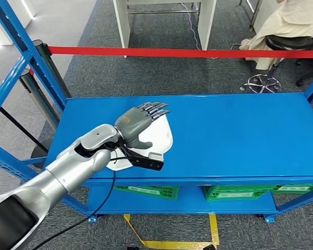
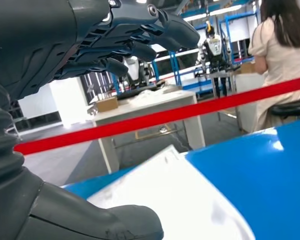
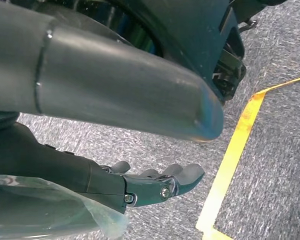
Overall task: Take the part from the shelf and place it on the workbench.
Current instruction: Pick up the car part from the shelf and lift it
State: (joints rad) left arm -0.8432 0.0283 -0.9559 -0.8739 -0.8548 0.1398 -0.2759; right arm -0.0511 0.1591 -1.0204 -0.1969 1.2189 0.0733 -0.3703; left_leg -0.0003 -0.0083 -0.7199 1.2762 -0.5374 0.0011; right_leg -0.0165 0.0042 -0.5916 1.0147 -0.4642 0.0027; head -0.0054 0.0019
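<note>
Left robot hand [image 1: 141, 125] spread, empty, over white part [image 1: 163, 136] on shelf [image 1: 241, 135] | looks thin, light, slick: take its edge | right robot hand [image 3: 156, 182] loosely apart, holding nothing.

A red barrier tape [image 1: 186, 52] runs across the scene well beyond the fingers [image 1: 157, 108], from one side to the other. Past it stands a white table [image 1: 165, 15], straight ahead of the fingertips. Off to the right of the fingers, far away, a person in a pale dress [image 1: 292, 23] sits on a black stool [image 1: 287, 44] with a chrome star base. Below the level of the fingers, green crates [image 1: 241, 191] sit on a lower level. Yellow floor tape [image 1: 213, 229] marks the grey carpet near them. In the left wrist view, what may be another robot [image 2: 214, 45] stands far beyond the fingers.
</note>
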